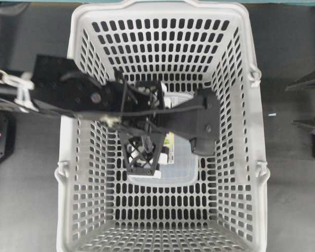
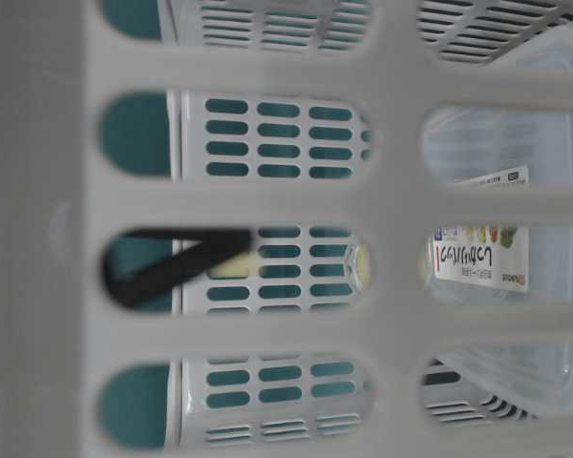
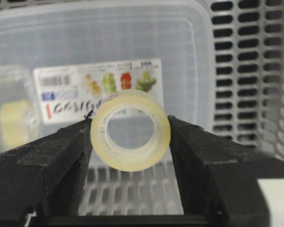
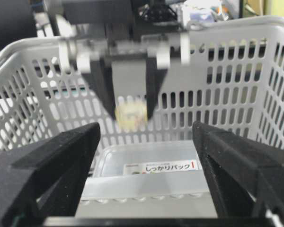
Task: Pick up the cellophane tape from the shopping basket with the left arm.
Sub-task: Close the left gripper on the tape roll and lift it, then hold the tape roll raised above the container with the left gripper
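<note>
Left gripper [image 3: 130, 142] is pinching the tape roll [image 3: 130, 136] between both fingers [image 3: 52, 156], roll's hole facing the wrist camera, held above the floor of the basket [image 3: 255, 71]. Clear lidded box [image 3: 104, 42] with a printed label is lying flat on the basket floor just behind. Right gripper [image 4: 146, 161] is sitting spread wide outside the basket, holding nothing.

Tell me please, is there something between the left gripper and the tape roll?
No. The left gripper is shut on the cellophane tape, fingers touching both sides. The clear box lies behind it in the shopping basket, not between.
</note>
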